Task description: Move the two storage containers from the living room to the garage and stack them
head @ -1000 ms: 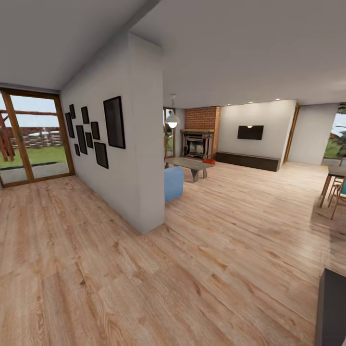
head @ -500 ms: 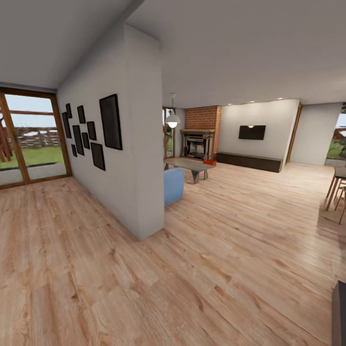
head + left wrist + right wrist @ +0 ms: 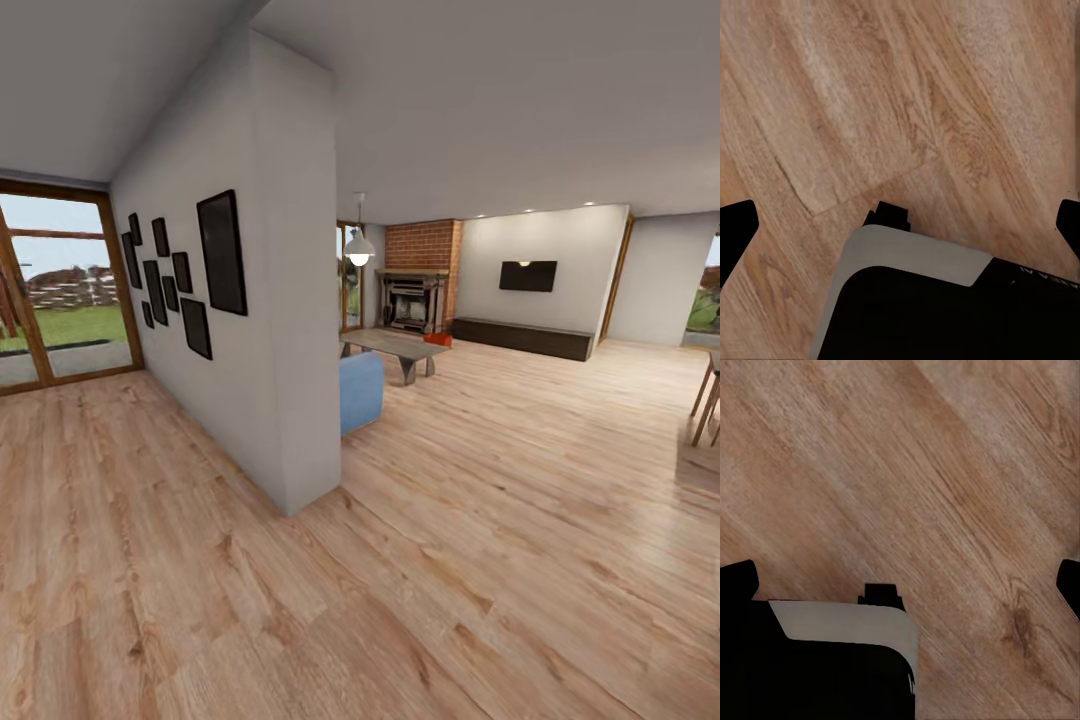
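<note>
Wood planks, light and long, covered the floor all around me. At about 11 o'clock stood a white partition wall with a group of black picture frames on its side. Beyond its end, near 12 o'clock and far away, lay the living room: a red brick chimney over a dark fireplace, a black wall-mounted TV and a long dark low bench under it. A small orange-red storage container showed at the far end of a grey low table, just in front of the fireplace; I could not tell whether the second one was there. A blue seat stood beside the partition.

My left gripper hung over the planks with its black fingertips far apart, holding nothing. My right gripper was the same, fingertips spread wide over bare wood.
</note>
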